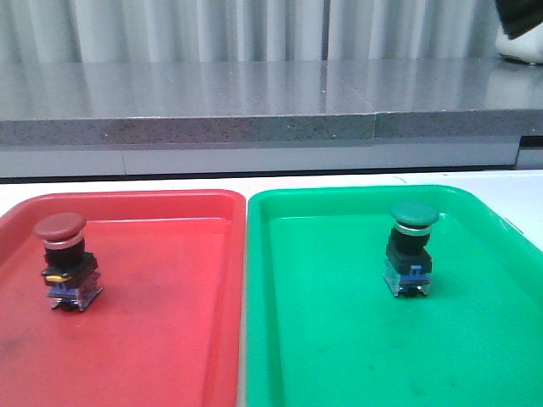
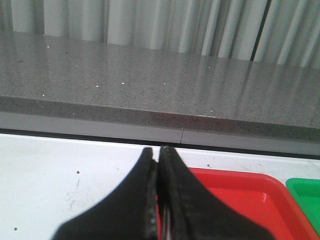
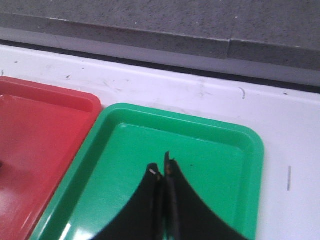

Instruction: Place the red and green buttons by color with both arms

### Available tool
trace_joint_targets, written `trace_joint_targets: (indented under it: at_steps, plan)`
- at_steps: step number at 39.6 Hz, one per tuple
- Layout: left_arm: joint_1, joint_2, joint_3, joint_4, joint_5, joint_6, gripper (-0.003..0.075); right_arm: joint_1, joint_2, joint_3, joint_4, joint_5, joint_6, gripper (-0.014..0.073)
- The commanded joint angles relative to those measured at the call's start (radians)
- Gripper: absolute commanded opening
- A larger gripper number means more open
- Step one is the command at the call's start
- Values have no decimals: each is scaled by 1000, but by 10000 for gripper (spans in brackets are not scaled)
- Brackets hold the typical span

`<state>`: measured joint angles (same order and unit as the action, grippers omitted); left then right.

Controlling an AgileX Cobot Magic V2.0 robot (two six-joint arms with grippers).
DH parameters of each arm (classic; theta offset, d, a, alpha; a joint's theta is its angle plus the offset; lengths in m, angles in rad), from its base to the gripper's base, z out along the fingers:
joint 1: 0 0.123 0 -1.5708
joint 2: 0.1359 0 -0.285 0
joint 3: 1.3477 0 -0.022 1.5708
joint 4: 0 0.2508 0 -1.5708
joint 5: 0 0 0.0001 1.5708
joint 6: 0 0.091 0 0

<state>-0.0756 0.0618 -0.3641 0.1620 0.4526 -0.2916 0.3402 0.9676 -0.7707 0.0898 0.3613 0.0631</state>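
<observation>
The red button (image 1: pixel 64 259) stands upright in the red tray (image 1: pixel 170 331), near its left side. The green button (image 1: pixel 410 250) stands upright in the green tray (image 1: pixel 339 339), right of its middle. A dark part of one arm shows in the front view's top right corner. My left gripper (image 2: pixel 159 151) is shut and empty, above the white table at the red tray's far left corner (image 2: pixel 250 192). My right gripper (image 3: pixel 161 167) is shut and empty, above the green tray (image 3: pixel 210 150). Neither button shows in the wrist views.
The two trays lie side by side on a white table (image 1: pixel 127 185). A grey stone ledge (image 1: pixel 254 102) runs along behind it, with pale curtains beyond. A white object (image 1: pixel 522 42) sits on the ledge at far right.
</observation>
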Motion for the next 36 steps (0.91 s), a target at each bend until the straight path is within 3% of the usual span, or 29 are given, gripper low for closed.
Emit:
trace_joint_targets:
  at_steps: [1,13,23,36]
  plan:
    - [0,12,-25,-3,-82,-6,-20,-32,-94,26,-38,-47,-6,-125]
    - [0,12,-25,-3,-82,-6,-20,-40,-483,280,-65,-61,-6,-125]
    - [0,12,-25,-3,-82,-6,-20,-40,-805,388,-65,-72,-6,-125]
    - [0,12,-25,-3,-82,-6,-20,-40,-864,388,-65,-54,-6,-125]
